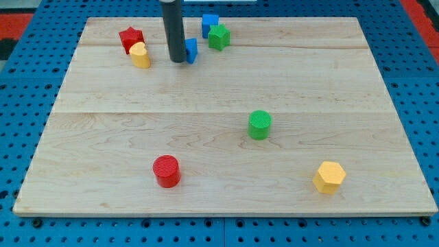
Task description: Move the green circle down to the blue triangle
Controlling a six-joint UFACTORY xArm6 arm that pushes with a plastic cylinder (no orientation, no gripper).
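Note:
The green circle [259, 124] is a short cylinder right of the board's middle. The blue triangle [191, 49] sits near the view's top, left of centre, partly hidden by my rod. My tip [177, 60] rests on the board touching or just beside the blue triangle's left side. The green circle lies well below and to the right of the tip and the triangle.
A blue cube [210, 24] and a green star [219, 37] sit together at the top centre. A red star [130, 38] and a yellow block [140, 55] touch at the top left. A red cylinder [167, 171] is at the bottom left of centre, a yellow hexagon [329, 177] at the bottom right.

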